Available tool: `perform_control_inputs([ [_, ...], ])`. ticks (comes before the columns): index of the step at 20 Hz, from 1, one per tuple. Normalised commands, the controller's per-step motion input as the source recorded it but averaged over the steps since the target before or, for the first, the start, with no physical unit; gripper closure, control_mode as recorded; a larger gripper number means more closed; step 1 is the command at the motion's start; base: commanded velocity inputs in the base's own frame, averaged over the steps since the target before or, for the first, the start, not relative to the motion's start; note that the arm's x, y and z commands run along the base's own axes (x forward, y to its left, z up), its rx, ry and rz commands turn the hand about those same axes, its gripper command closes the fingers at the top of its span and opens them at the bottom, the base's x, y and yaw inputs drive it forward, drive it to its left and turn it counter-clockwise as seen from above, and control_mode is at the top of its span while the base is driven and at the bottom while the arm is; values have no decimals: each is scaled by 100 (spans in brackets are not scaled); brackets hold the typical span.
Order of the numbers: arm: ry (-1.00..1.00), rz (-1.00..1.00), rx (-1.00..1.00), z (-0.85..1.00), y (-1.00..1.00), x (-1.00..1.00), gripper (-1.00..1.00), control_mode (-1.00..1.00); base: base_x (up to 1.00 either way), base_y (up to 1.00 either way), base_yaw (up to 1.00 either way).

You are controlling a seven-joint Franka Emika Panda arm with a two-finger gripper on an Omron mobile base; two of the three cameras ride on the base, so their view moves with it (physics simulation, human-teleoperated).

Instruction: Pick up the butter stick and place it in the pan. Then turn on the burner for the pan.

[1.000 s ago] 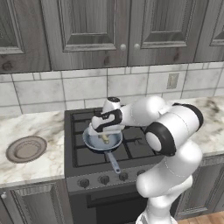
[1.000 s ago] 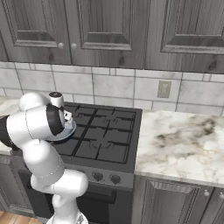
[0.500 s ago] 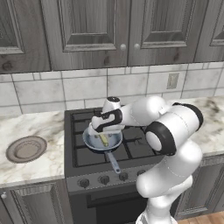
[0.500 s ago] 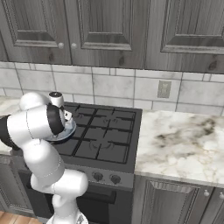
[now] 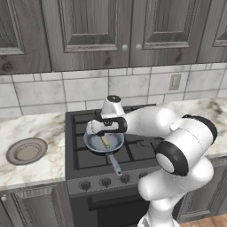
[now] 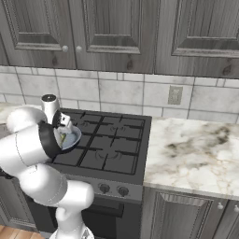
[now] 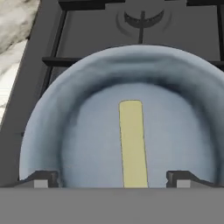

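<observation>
Fingers (image 7: pixel 41 178) were spread wide w/ nothing gripped, tips either side of the butter stick (image 7: pixel 132 142) w/o touching it. Butter stick lay flat on the floor of the pan (image 7: pixel 83 87), which sat on the stove's (image 5: pixel 80 155) front-left burner. Gripper (image 5: pixel 103 129) hovered over pan.

Even, soft rendered light with no glare. A dark shadow ring lines the inside wall of the pan (image 7: pixel 57 118). The hand view looks slightly soft and pixelated; both base views are too.
</observation>
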Motion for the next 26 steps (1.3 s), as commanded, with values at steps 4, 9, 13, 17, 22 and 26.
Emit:
perform_control_inputs([
  [4, -16, -4, 0, 30, 18, -40, -100, -100, 0, 0, 0],
  [9, -20, -1, 0, 10, 35, -54, -100, -100, 0, 0, 0],
  [13, -28, -1, 0, 8, 32, -44, -100, -100, 0, 0, 0],
  [17, -31, 0, 1, 9, 33, -34, -100, -100, 0, 0, 0],
  [22, -27, -2, 2, 6, 33, -32, -100, -100, 0, 0, 0],
  [26, -23, -5, 6, 2, 10, -31, -100, -100, 0, 0, 0],
])
